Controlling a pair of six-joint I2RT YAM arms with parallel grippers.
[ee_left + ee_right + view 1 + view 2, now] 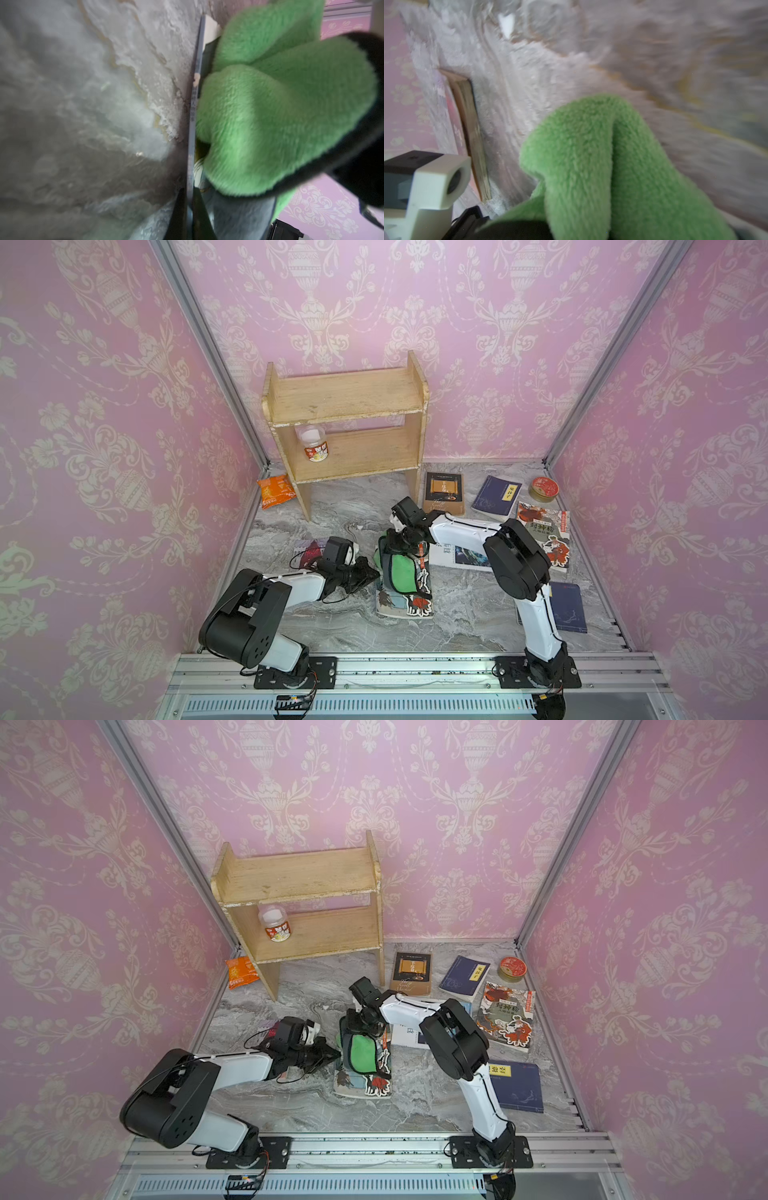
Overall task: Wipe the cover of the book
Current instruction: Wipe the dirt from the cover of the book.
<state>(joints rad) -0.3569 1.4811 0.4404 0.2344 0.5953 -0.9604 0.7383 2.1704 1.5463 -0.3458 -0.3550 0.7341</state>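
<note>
Your left gripper [371, 572] is clamping the illustrated paperback book [409, 605]; your right gripper [395, 548] is clutching the fluffy green cloth [402, 572] atop it.

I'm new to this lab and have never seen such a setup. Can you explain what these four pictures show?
Two robot arms stand at a marble-look table. Two pictures look down from overhead, nearly the same view; the other two come from cameras on the arms' wrists. The left gripper is shut on the edge of the illustrated book. The right gripper holds a green cloth on its cover. Other books, a wooden shelf with a cup, an orange packet and a red tin are around it.
</note>
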